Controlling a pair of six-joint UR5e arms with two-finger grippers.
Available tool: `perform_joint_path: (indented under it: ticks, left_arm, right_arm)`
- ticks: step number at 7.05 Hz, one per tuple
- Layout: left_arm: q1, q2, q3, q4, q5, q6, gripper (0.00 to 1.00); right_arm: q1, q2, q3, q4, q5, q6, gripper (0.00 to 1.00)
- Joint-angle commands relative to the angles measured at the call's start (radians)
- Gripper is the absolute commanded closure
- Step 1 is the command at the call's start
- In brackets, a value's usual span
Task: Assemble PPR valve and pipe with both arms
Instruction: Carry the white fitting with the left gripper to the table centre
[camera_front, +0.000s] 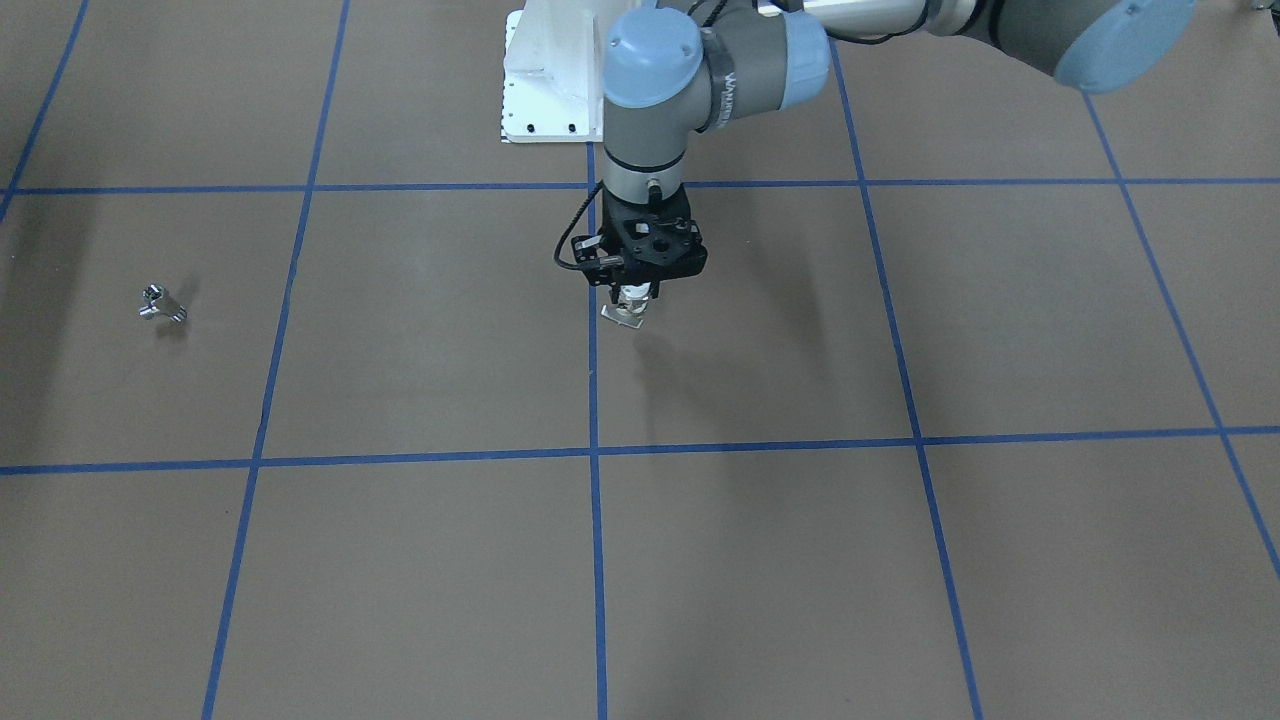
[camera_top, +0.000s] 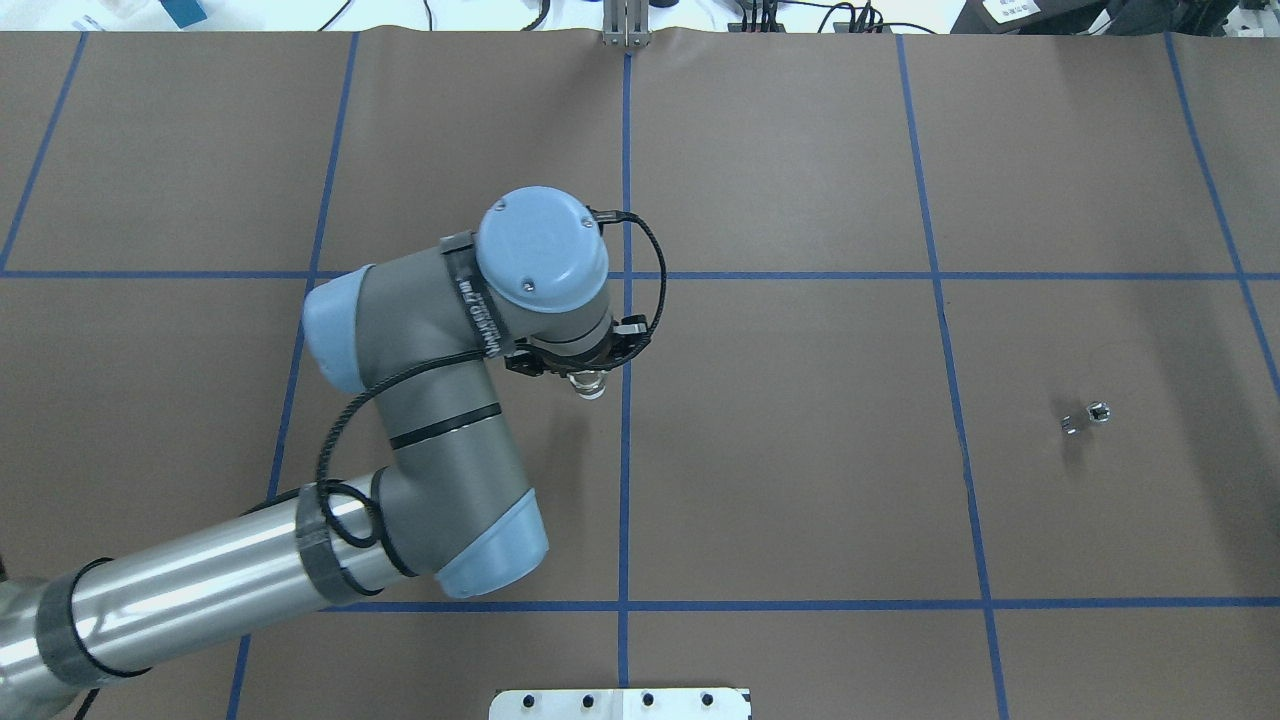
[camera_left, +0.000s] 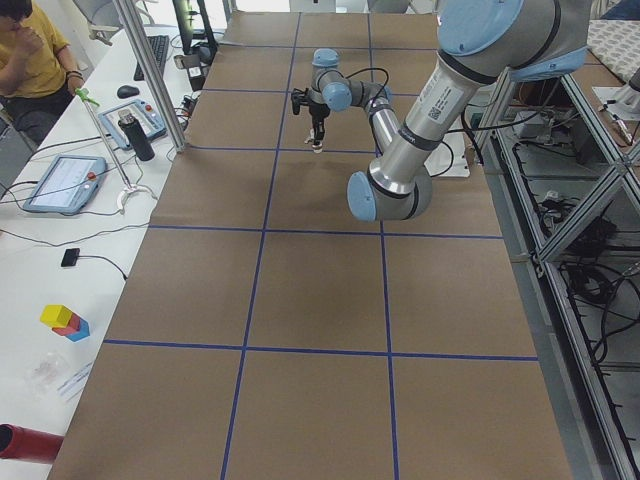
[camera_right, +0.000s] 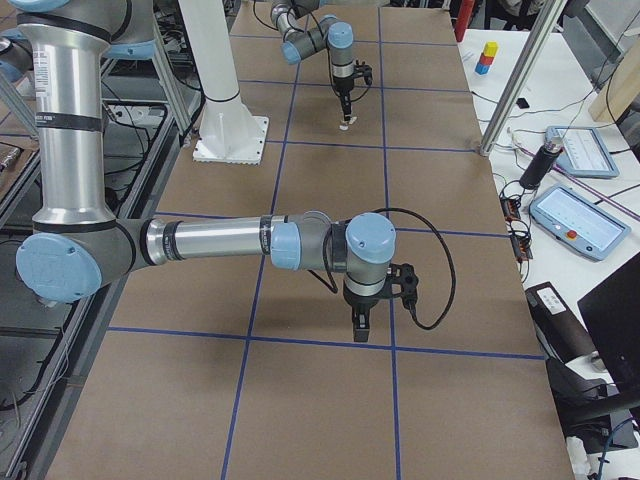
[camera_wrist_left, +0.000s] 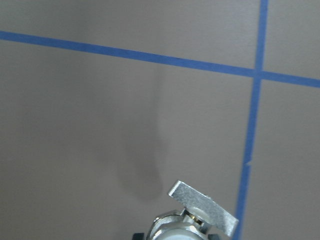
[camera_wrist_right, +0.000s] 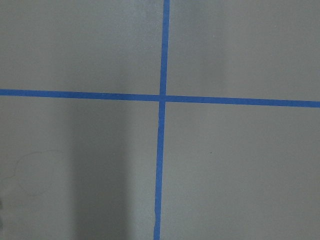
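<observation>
You have the PPR valve (camera_front: 628, 303) in hand. The left end effector (camera_front: 636, 288) pinches it from above near the middle of the counter (camera_front: 760, 560), just beside a blue tape line (camera_front: 594, 400). The flat lever tab is at the valve's lower end, below the fingers. The valve's shadow falls apart from it on the brown paper, so I judge it lifted clear rather than resting. That makes the first pickup done.

The pipe (camera_front: 162, 303) lies untouched on the robot's right side of the counter, well apart from the valve, with no arm near it. As I read it, the right arm has yet to collect the pipe, and then the two parts must be brought together and joined. You are early in the job.

Some things you cannot see:
- **Right end effector:** the right end effector (camera_right: 360, 322) shows only in the exterior right view, pointing down over a tape line. From there I cannot tell whether its jaws are apart or together. Its own wrist camera shows only bare paper and a tape crossing, no pipe.
- **Left grip:** the left wrist view cuts the valve off at the bottom edge, so the contact between fingers and valve is hidden.
- **Pipe orientation:** the pipe is too small to read properly; it seems to lie on its side.
</observation>
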Motion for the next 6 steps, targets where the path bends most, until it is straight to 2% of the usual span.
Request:
perform_joint_path:
  ticks: [1,2,4,5,6]
  left_arm:
    - [0.011,-0.094,0.175,-0.093,0.007,-0.012,0.91]
    - [0.011,-0.093,0.196,-0.105,0.033,0.008,0.76]
    - [0.011,-0.087,0.197,-0.106,0.038,0.038,0.67]
    - [0.01,-0.084,0.197,-0.106,0.038,0.057,0.46]
    - [0.011,-0.084,0.197,-0.106,0.038,0.087,0.11]
  right_arm:
    - [0.0,0.0,0.0,0.0,0.0,0.0,0.0]
    - [0.0,0.0,0.0,0.0,0.0,0.0,0.0]
    - [-0.003,0.0,0.0,0.0,0.0,0.0,0.0]
    - [-0.003,0.001,-0.002,0.0,0.0,0.0,0.0]
    - [-0.005,0.002,0.0,0.0,0.0,0.0,0.0]
